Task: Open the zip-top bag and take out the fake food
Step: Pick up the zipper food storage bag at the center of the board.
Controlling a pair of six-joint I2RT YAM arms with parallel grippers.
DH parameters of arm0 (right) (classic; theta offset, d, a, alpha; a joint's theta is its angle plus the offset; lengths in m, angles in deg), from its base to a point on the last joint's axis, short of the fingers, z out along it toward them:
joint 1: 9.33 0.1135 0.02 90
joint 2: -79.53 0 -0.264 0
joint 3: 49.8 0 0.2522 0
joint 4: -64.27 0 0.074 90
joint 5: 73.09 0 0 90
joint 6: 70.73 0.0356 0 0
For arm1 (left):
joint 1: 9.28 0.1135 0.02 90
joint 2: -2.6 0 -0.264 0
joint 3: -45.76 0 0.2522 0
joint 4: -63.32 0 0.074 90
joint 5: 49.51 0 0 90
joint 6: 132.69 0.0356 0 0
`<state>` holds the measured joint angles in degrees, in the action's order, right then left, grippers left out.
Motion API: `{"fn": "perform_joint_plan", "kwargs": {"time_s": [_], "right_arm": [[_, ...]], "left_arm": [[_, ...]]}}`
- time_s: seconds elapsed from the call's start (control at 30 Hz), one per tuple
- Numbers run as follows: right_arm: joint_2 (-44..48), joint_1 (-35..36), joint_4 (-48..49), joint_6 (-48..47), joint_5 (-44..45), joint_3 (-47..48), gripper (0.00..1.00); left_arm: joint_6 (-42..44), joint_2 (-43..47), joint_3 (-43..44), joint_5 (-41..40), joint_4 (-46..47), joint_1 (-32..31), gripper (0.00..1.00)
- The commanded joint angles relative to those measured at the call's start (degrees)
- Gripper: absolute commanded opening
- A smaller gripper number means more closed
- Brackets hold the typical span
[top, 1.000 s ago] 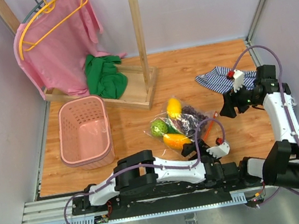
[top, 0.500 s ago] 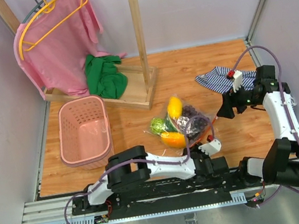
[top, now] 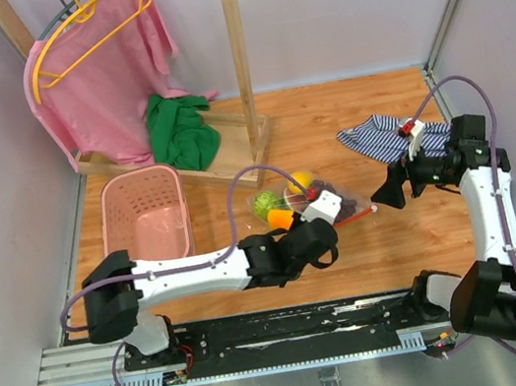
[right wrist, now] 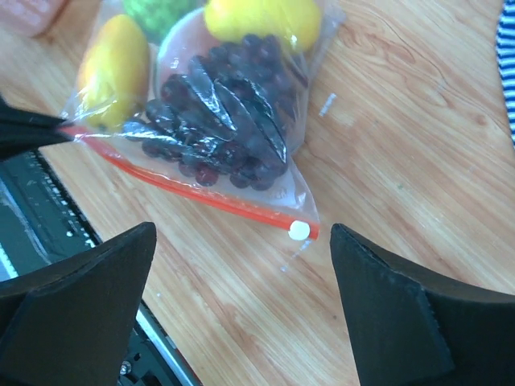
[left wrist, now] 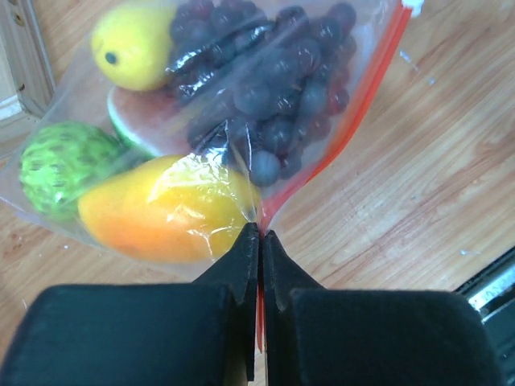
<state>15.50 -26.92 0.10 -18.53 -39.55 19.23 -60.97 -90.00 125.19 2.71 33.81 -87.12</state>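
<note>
The zip-top bag lies mid-table with its red-orange zip strip facing the near edge. Inside it is the fake food: a yellow fruit, a purple grape bunch, a green ball, an orange fruit and a watermelon slice. My left gripper is shut on one end of the zip strip. My right gripper hangs open just above the strip's other end, where the white slider sits; in the top view the right gripper is right of the bag.
A pink basket stands at the left. Behind it are a wooden rack with a pink shirt and a green cloth. A striped cloth lies at the back right. The black rail runs along the near edge.
My left gripper shut on the bag's zip strip, and its arm rose off the rail, shifting the bag slightly back and left. My right gripper opened wider and came nearer the strip.
</note>
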Motion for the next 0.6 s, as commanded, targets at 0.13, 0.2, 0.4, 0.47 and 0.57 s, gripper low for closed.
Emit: {"fn": "perform_joint_plan", "kwargs": {"time_s": [0.13, 0.2, 0.4, 0.47, 0.57], "right_arm": [[0.9, -1.2, -15.8, -21.6, -21.7, 5.0, 0.98], [2.5, -1.1, -20.0, -32.1, -25.6, 4.4, 0.98], [11.7, 2.9, -17.4, -57.4, -26.2, -5.7, 1.00], [14.2, 7.1, -8.3, -50.9, -21.0, -9.5, 0.94], [18.7, 18.1, 10.7, -32.8, -8.5, -16.1, 0.81]], "left_arm": [[1.5, 13.5, -7.0, 12.8, 10.3, 6.1, 0.00], [1.2, 15.6, -8.8, 15.3, 12.6, 7.6, 0.00], [0.5, 17.1, -10.3, 20.1, 14.8, 10.8, 0.00], [0.3, 16.7, -10.3, 21.0, 15.4, 11.1, 0.00], [-0.2, 16.2, -10.3, 22.0, 16.2, 11.2, 0.00]]}}
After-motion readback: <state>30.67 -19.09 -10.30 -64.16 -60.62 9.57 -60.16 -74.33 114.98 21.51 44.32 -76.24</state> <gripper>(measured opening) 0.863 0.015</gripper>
